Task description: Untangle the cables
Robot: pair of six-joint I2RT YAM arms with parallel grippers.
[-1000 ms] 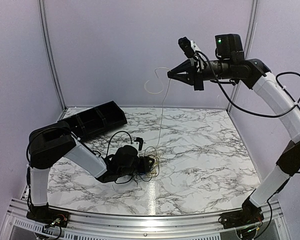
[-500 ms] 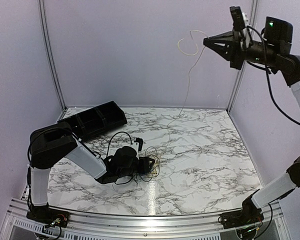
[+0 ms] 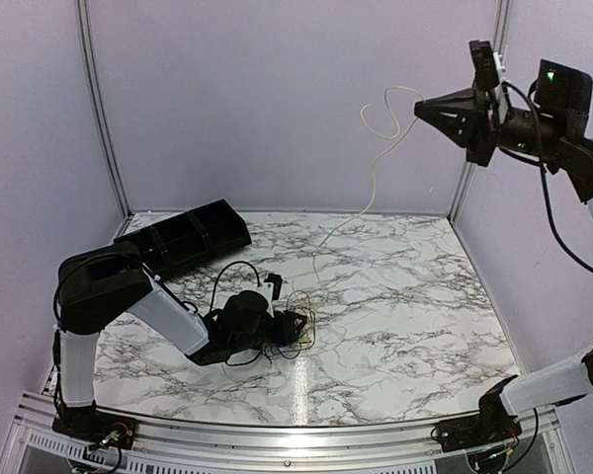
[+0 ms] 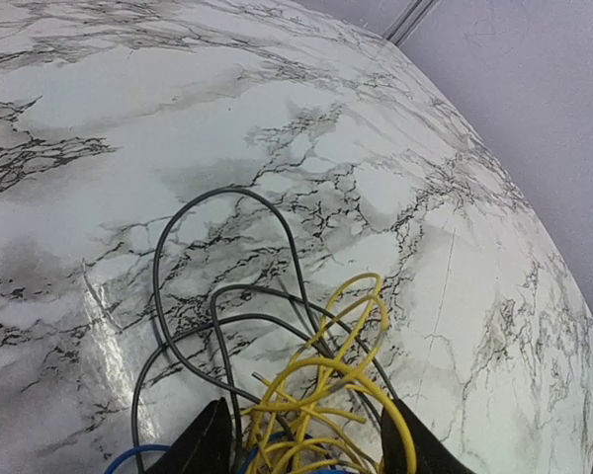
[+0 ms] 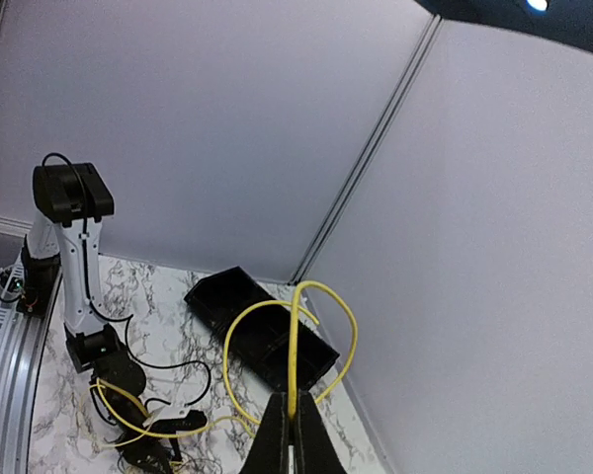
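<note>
Right gripper (image 3: 422, 103), high at the far right, pinches a yellow cable (image 3: 376, 168) that loops just beside it and hangs down to the table (image 3: 425, 296). Left gripper (image 3: 295, 324) lies low on the table, near and left of centre, its fingers (image 4: 206, 446) spread astride the tangle (image 4: 316, 390) of yellow, grey and blue cables

Table (image 3: 405, 296): white marble w/ grey-black veins. On it: yellow coil (image 4: 326, 385), dark grey loop (image 4: 227, 197), bit of blue cable (image 4: 138, 456). Lifted cable (image 5: 293, 346): yellow, paler cream in top view. Tray (image 3: 193, 237): black. Left arm (image 3: 168, 314) & right arm (image 3: 551, 380): black joints, white links. Walls (image 3: 277, 99): pale lilac
</note>
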